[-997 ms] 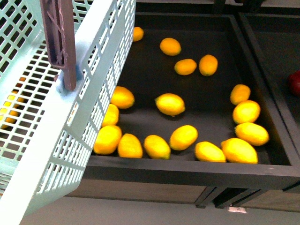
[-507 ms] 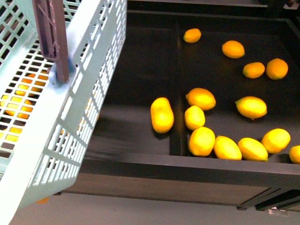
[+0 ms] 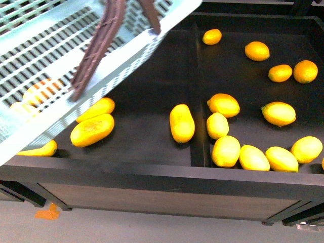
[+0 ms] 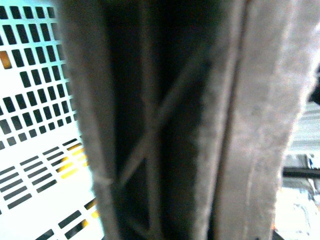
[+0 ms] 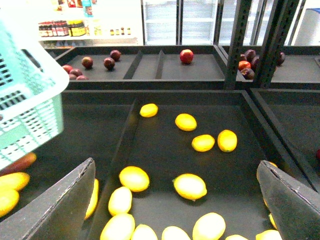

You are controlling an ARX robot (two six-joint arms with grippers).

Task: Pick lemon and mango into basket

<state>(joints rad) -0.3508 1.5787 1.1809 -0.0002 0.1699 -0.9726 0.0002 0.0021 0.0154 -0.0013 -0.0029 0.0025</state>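
Four long yellow fruits lie in the left compartment of the dark tray [image 3: 152, 172], low in the front view. One mango [image 3: 181, 123] lies alone at centre frame, lengthwise, just beside the divider [image 3: 197, 91]. Three other mangoes [image 3: 92, 129] lie at lower left, partly under the basket's edge. Right of the divider, the lemons [image 3: 226, 151] form a row along the tray's front wall at lower right, with more scattered toward the upper right. The basket [image 3: 45, 45] fills the upper left, tilted, its brown handle [image 3: 98, 48] lying across the lattice. Yellow-orange patches show through the slots, possibly fruit, though the blur leaves it unsure.

In the left wrist view the handle [image 4: 165, 120] fills the picture, very close and blurred, with lattice [image 4: 35, 100] at the left. The left gripper is clamped on the handle. In the right wrist view the right gripper [image 5: 175, 167] is spread wide with nothing between its dark fingers [image 5: 60, 205], above the lemons [image 5: 189, 186]. Beyond, at the top of that picture, dark red fruits [image 5: 186, 56] sit in farther trays.
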